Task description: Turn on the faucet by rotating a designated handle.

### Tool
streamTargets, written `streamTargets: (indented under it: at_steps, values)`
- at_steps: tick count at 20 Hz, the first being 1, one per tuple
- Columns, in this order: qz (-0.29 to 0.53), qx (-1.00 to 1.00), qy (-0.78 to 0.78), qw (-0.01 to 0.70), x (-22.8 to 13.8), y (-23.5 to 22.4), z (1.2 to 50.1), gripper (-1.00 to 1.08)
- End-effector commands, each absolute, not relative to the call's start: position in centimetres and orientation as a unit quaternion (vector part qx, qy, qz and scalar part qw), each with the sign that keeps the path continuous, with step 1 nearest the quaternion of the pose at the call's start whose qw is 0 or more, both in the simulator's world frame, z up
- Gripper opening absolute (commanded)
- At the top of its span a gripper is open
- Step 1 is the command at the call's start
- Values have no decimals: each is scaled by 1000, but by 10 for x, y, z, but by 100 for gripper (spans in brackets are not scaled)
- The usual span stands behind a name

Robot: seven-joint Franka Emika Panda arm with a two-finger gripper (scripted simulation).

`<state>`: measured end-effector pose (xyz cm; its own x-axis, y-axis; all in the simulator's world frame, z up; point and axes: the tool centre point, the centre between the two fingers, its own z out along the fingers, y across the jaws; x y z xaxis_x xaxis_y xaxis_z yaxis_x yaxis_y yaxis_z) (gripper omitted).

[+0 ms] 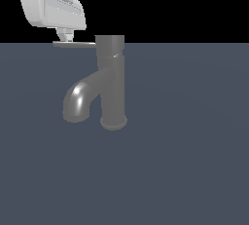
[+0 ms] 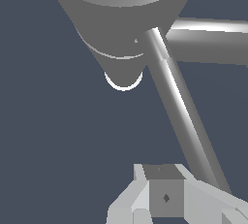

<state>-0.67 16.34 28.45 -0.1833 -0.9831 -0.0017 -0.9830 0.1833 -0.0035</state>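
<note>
The faucet (image 1: 112,78) stands upright on the dark floor, its thick spout (image 1: 77,103) curving down toward the exterior view's left. From its top cap the thin handle (image 1: 75,45) sticks out level toward the same side. My white gripper (image 1: 65,37) hangs over the handle's outer end, fingertips right at the rod. In the wrist view the faucet (image 2: 121,19) is seen from above, and the handle (image 2: 180,116) runs down close beside my gripper (image 2: 164,194). The fingers (image 2: 130,203) show no gap between them and hold nothing.
The faucet's flared base ring (image 1: 113,121) rests on a flat blue-grey floor (image 1: 185,170) that fills the lower scene. The handle is nearer the gripper than the spout (image 2: 208,41) and the faucet body.
</note>
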Motion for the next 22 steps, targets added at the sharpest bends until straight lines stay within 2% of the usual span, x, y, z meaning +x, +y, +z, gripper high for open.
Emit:
streamTargets:
  at_steps: [1,8,22]
  values:
    - [0,-618,787,0,-18,169,284,-100]
    - [0,-618,787,0,-36,173,284,-100]
    - [-1,-617,787,1,-68,147,284,-100]
